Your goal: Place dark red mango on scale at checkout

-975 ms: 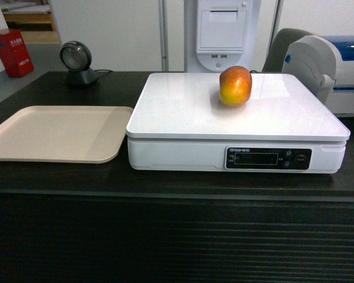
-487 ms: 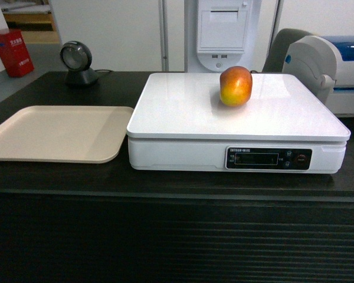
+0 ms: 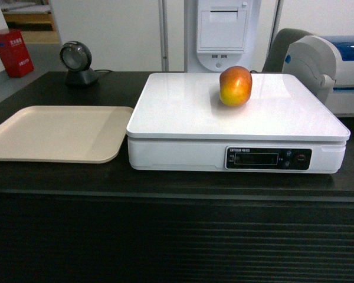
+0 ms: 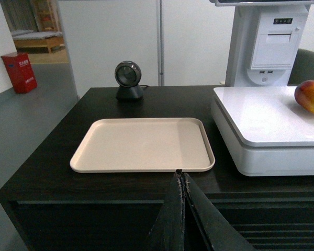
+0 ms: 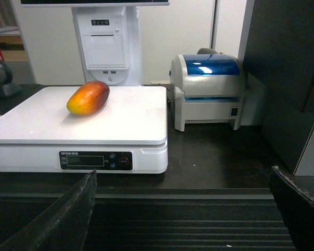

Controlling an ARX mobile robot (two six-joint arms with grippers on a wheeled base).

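Dark red mango (image 3: 235, 86) rests on scale (image 3: 183, 109) far side, checkout surface (image 3: 53, 177). Left gripper (image 4: 180, 180) closed, empty; right gripper (image 5: 180, 193) wide open, empty. Placement looks done; nothing further needed.

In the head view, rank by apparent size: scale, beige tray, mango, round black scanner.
1. Scale
2. Beige tray, cut off at the left edge
3. Round black scanner and mango: too alike to rank; the scanner sits farther back.

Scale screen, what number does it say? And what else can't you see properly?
- Scale display: digits too small and dim in head and right wrist views.
- Dark red mango: cut off by the left wrist view's right edge.
- Both end effectors: out of the head view.
- Label printer: cropped by the head view's right edge.
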